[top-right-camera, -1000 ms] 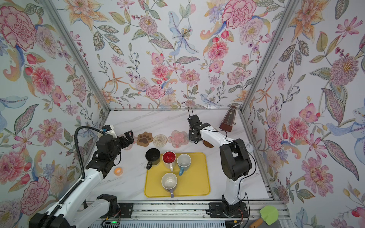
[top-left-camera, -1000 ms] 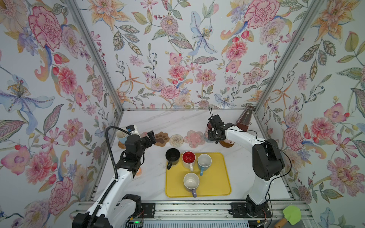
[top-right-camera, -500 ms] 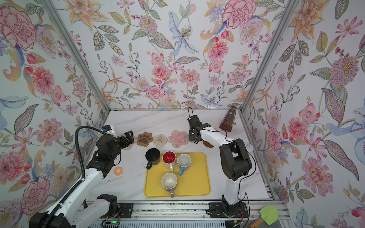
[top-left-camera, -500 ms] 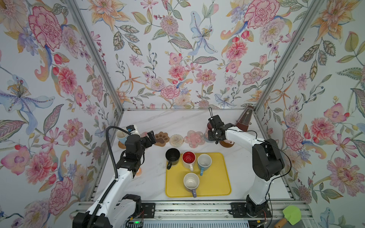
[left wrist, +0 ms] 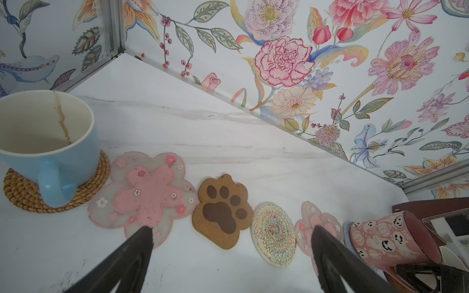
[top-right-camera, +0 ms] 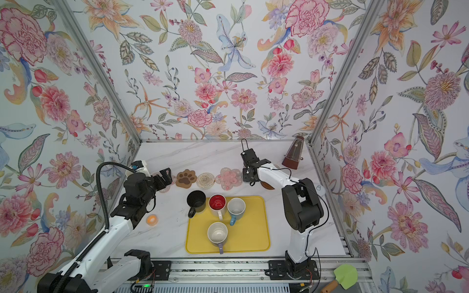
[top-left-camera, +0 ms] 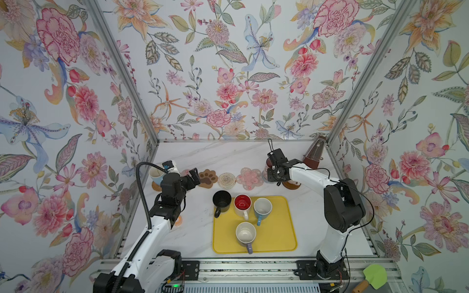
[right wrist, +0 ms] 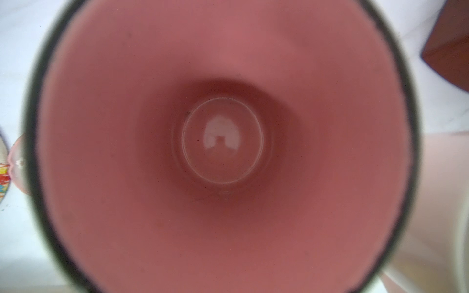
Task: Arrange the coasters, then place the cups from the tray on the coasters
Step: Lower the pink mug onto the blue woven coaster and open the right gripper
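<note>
the left arm rises from the near left corner of the table [top-left-camera: 198, 228], elbow bent and wrist tipped toward the far edge. the left gripper [top-left-camera: 195, 176] hangs with its jaws spread wide just above a pink flower coaster [left wrist: 147, 192], holding nothing. the right arm stretches from the near right corner toward the far edge, forearm almost level. the right gripper [top-left-camera: 273, 175] points straight down over the pink mug [left wrist: 385, 238], jaws drawn narrow and apparently gripping it, though the contact itself is hidden. that mug stands on the grey-blue coaster [left wrist: 346, 232].

seven coasters run in a row across the table. from the left edge they are the tan woven coaster [left wrist: 20, 192], the flower coaster, the paw coaster [left wrist: 220, 210], the cream round coaster [left wrist: 274, 233], a second flower coaster [top-left-camera: 250, 177], the grey-blue coaster and the dark brown disc [top-left-camera: 291, 185].

seven mugs show. the blue mug [left wrist: 50, 142] sits on the tan coaster and the pink one is under the right gripper, with a pale one partly hidden beside it at the dark brown disc. four are at the yellow tray [top-left-camera: 274, 233] by the near edge: the black mug [top-left-camera: 222, 200], the red-lined mug [top-left-camera: 242, 203], the blue-handled mug [top-left-camera: 262, 206] and the purple-handled mug [top-left-camera: 245, 233].
</note>
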Controlling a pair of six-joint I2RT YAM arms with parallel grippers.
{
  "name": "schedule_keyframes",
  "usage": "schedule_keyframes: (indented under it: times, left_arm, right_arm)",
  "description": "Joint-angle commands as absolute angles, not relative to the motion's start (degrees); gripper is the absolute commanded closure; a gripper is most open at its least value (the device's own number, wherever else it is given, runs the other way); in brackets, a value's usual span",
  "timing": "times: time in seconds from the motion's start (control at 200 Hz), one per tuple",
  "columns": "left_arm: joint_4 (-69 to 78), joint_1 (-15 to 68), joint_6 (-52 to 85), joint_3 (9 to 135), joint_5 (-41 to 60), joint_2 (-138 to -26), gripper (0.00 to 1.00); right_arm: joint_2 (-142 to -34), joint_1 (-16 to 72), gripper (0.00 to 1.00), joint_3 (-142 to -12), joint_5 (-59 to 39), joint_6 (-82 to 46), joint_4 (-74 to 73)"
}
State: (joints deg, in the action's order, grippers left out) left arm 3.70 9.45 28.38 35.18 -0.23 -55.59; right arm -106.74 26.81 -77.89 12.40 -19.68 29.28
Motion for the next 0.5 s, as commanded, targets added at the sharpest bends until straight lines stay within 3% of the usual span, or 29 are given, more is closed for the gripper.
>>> schedule_keyframes:
  times: [0.0,0.31,0.495]
  left_arm:
    - [3.2,9.53,28.3,36.94,-0.18,-56.03,0.01]
    - [3.19,9.51,28.21,36.67,-0.34,-55.8,0.01]
    - [3.25,9.56,28.29,36.67,-0.22,-56.05,0.01]
  right_arm:
    - [-105.82,27.16,0.78,-78.37,13.83,-19.13,25.92]
    - [-103.9,27.33,0.51,-78.31,12.48,-19.33,25.58]
    - [-101.02,27.31,0.41,-78.25,13.21,-18.95,25.83]
